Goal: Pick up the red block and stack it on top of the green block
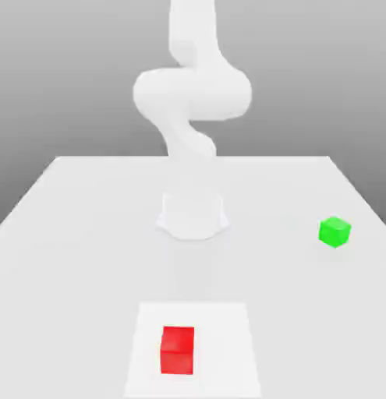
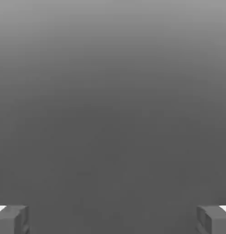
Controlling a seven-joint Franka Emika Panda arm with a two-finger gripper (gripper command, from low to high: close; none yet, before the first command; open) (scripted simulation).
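table (image 1: 86, 234): flat, white, with paler square patch (image 1: 227, 351) at near edge | room: plain grey backdrop | red block (image 1: 178, 350): on patch | green block (image 1: 334, 232): exterior view's right, well apart | arm (image 1: 192, 93): white, upright at centre | gripper (image 2: 113, 219): jaws wide, nothing between

red block (image 1: 178, 349): matte | green block (image 1: 334, 232): matte | table (image 1: 86, 234): smooth

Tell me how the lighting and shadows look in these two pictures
Exterior view: flat, even light; the red block and green block cast barely any shadow on the white table. Hand view: a smooth grey gradient, lighter above the fingertips.
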